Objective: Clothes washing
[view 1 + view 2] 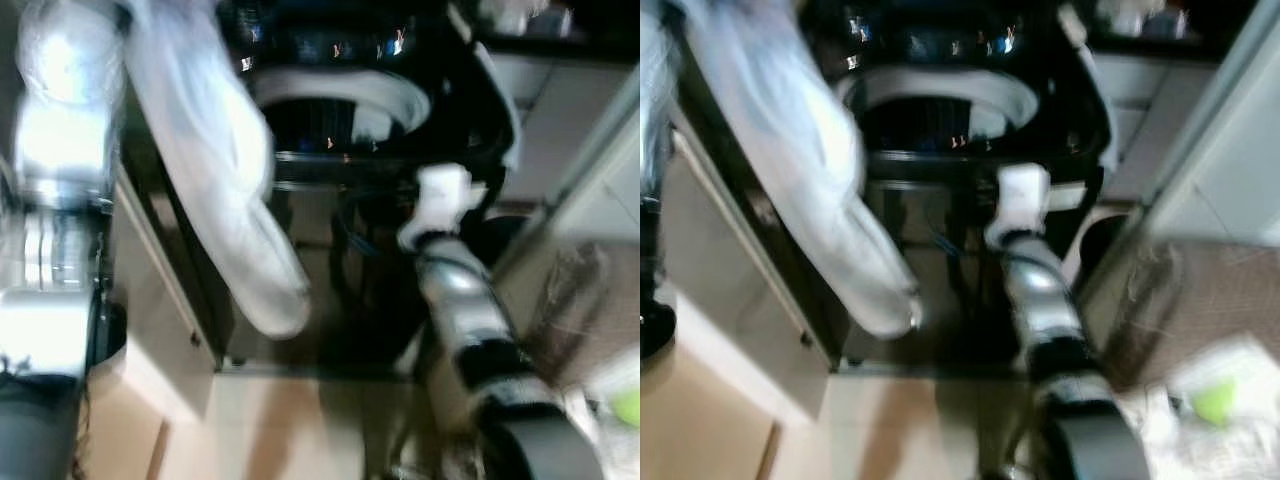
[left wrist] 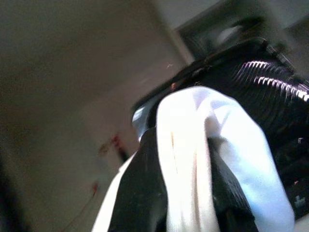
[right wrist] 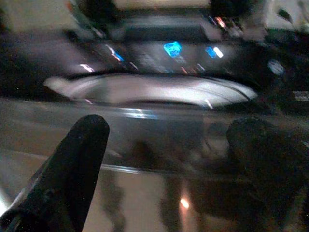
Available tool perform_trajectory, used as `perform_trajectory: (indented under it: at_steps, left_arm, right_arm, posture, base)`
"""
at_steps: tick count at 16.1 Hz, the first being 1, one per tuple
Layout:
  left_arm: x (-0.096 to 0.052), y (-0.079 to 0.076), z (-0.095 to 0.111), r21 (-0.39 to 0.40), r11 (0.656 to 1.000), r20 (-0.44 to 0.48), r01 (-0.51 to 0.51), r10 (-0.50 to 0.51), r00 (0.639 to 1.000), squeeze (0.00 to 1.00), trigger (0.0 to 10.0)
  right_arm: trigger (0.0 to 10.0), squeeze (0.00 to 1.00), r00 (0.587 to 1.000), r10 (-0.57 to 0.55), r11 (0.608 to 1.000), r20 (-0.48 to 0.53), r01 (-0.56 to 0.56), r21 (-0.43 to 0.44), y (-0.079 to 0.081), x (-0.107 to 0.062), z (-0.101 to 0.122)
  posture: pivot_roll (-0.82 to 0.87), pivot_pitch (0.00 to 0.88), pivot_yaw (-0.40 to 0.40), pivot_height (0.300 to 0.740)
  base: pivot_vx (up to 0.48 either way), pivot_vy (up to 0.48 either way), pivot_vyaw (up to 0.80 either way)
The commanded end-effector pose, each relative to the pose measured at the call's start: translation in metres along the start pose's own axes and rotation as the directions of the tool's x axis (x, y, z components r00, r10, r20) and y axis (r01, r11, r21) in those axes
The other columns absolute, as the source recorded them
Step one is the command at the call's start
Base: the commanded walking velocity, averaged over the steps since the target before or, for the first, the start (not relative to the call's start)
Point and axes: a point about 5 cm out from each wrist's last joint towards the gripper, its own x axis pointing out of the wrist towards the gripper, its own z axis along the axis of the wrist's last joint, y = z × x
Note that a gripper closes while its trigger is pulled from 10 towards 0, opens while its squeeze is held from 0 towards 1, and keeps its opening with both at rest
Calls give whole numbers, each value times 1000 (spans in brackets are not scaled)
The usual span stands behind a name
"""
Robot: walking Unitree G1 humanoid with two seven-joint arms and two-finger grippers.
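The left gripper (image 2: 188,193) pinches a white garment (image 1: 215,170), limp and light, hanging beside the open washer (image 1: 340,110). Bunched folds grip best. The right gripper (image 3: 169,159) is spread, empty.

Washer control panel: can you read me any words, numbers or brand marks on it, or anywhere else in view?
None can be read.
Control panel on the washing machine: lit blue and white indicators, too blurred to make out.
White garment held by the left pincer: no visible print.
Right pincer open before the washer: no markings.
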Motion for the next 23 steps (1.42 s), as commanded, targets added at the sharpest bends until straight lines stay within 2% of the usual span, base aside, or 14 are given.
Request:
perform_trajectory:
  at_steps: [1,2,4,6,7,9,10,11,13,14,16,18,20,23]
  left_arm:
    - [14,20,27,116,993,96,1,-12,995,0,10000]
    - [20,22,33,152,988,103,14,-30,994,0,10000]
    - [47,13,57,396,917,74,42,-78,994,0,10000]
    - [59,-17,64,727,682,35,85,-160,986,0,10000]
    - [58,-42,55,823,556,9,120,-222,975,0,10000]
    - [55,-62,46,849,506,-13,153,-269,963,0,10000]
    - [49,-79,30,900,397,-55,182,-310,949,0,10000]
    - [41,-91,11,894,362,-136,263,-340,931,0,10000]
    - [12,-112,-42,909,112,-323,402,-421,847,0,10000]
    - [-4,-118,-64,886,50,-394,462,-444,804,0,10000]
    - [-26,-127,-90,822,74,-470,564,-471,747,0,10000]
    - [-47,-131,-113,706,165,-558,689,-469,684,0,10000]
    - [-55,-128,-122,637,256,-587,727,-451,673,0,10000]
    - [-59,-118,-130,618,297,-604,728,-414,681,0,10000]
  right_arm:
    - [10000,0,1000,-2,1000,19,2,21,5,1,3]
    - [10000,0,1000,-7,1000,19,6,23,5,0,2]
    - [10000,0,996,16,999,88,-20,43,14,-10,10]
    - [10000,0,920,211,969,332,-241,52,42,-44,84]
    - [10000,0,892,284,953,352,-302,-4,37,-65,102]
    - [10000,0,903,250,966,349,-259,-21,26,-75,106]
    - [10000,0,906,240,969,350,-242,-38,23,-81,110]
    - [10000,0,903,242,969,354,-243,-43,26,-86,114]
    - [10000,0,913,260,964,314,-262,-37,34,-99,125]
    - [10000,0,910,271,961,313,-274,-35,36,-101,129]
    - [10000,0,908,275,959,316,-280,-30,35,-102,131]
    - [10000,0,909,273,959,313,-284,-11,35,-100,132]
    - [10000,0,912,278,957,301,-291,-1,36,-99,134]
    - [10000,0,910,312,943,275,-331,23,38,-96,135]
  posture:
    - [-73,0,26,740]
    - [-79,0,34,740]
    - [-148,0,94,740]
    - [-243,2,161,740]
    - [-283,13,183,740]
    - [-332,33,209,740]
    - [-353,49,222,740]
    - [-364,60,233,740]
    - [-373,79,245,740]
    - [-371,87,244,740]
    - [-371,89,238,740]
    - [-365,90,227,740]
    - [-355,84,208,740]
    - [-347,80,196,740]
  base:
    - [461,0,0]
    - [461,0,0]
    - [469,0,0]
    - [469,0,0]
    - [469,0,0]
    - [461,0,0]
    - [360,0,0]
    - [0,0,0]
    - [0,0,0]
    - [0,0,0]
    - [0,0,0]
    - [0,0,0]
    - [0,0,0]
    - [0,0,0]
